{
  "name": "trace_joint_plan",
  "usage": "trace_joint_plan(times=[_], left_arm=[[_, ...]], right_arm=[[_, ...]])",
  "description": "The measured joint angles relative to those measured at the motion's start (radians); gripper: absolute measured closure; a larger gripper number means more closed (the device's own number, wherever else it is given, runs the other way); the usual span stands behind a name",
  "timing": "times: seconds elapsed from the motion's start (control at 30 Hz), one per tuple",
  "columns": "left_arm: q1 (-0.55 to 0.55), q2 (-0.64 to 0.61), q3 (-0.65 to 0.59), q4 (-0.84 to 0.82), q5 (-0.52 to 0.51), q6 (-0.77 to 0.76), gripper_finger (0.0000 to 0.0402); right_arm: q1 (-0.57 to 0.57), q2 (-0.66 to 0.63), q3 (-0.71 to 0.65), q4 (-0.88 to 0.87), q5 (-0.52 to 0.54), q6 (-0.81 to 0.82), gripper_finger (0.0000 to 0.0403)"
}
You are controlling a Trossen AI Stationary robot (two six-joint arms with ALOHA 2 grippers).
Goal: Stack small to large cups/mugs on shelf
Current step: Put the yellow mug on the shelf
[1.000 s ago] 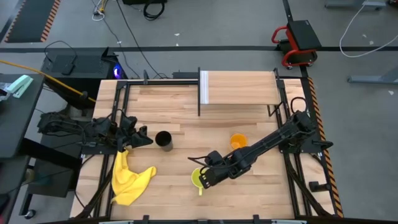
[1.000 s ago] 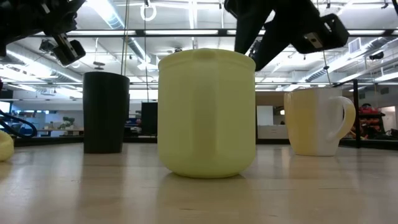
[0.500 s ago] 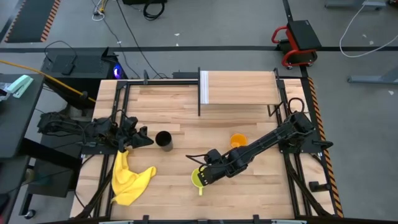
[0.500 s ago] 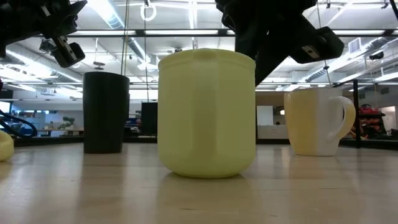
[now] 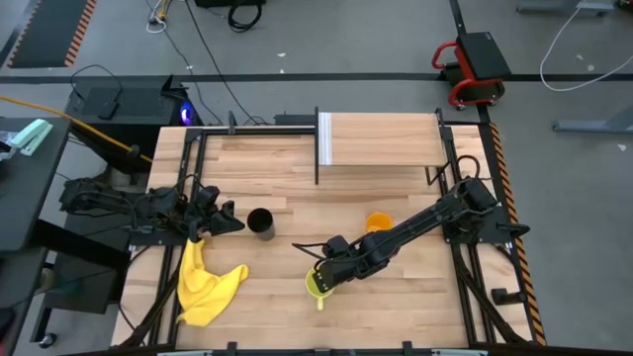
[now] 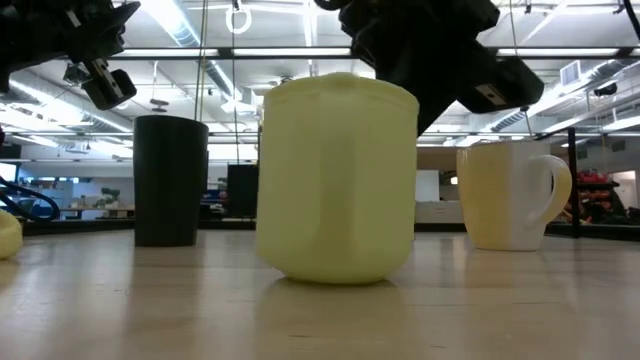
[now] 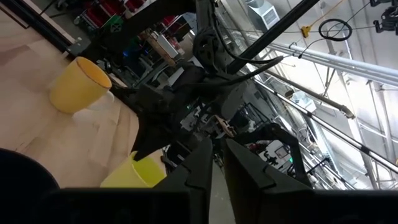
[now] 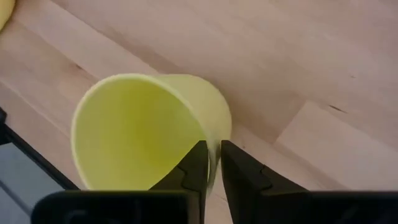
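The yellow-green mug [image 5: 315, 285] stands near the table's front edge, its handle [image 5: 318, 302] pointing toward that edge. In the low view the mug [image 6: 338, 180] leans slightly. My right gripper [image 8: 211, 162] is shut on its rim. The black tumbler [image 5: 260, 222] stands upright left of centre, and my left gripper [image 5: 229, 220] waits just left of it, shut and touching nothing. The orange mug [image 5: 378, 223] stands upright right of centre. The shelf [image 5: 381, 138] lies along the far edge with its white end panel [image 5: 324, 138]. My right gripper pinches the yellow-green mug's rim wall [image 8: 214, 140] on the side away from the handle, one finger inside the cup and one outside. The fingers come slanting down from the table's right. The mug's base is on the table and the mug is tipped a little.
A crumpled yellow cloth [image 5: 208, 282] lies at the near left, below my left gripper. Dark metal frame rails run along the table's left and right sides. Bare wood lies between the cups and the shelf.
My right gripper has moved a little toward the table's left and down onto the yellow-green mug. The mug has shifted slightly and tipped from upright to a slight lean. The tumbler, the orange mug and my left arm have kept still.
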Motion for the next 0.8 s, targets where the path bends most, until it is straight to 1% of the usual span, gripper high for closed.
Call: trace_joint_plan(times=[0.17, 0.3, 0.53, 0.63, 0.73, 0.8], left_arm=[[0.0, 0.0, 0.0, -0.008, 0.0, 0.0, 0.0358], [0.0, 0.0, 0.0, -0.016, 0.0, -0.003, 0.0356], [0.0, 0.0, 0.0, -0.02, -0.002, -0.014, 0.0362], [0.0, 0.0, 0.0, -0.021, -0.003, -0.019, 0.0361], [0.0, 0.0, 0.0, -0.021, -0.003, -0.019, 0.0359], [0.0, 0.0, 0.0, -0.021, -0.004, -0.019, 0.0359]], right_arm=[[0.0, 0.02, 0.0, 0.006, -0.024, -0.002, 0.0374], [0.0, 0.019, 0.0, 0.015, -0.024, -0.006, 0.0387], [0.0, 0.016, -0.001, 0.015, -0.024, -0.006, 0.0389], [0.0, 0.016, 0.01, 0.005, -0.048, -0.015, 0.0389], [0.0, 0.016, 0.049, -0.041, -0.073, -0.038, 0.039], [0.0, 0.016, 0.097, -0.127, -0.081, -0.06, 0.039]])
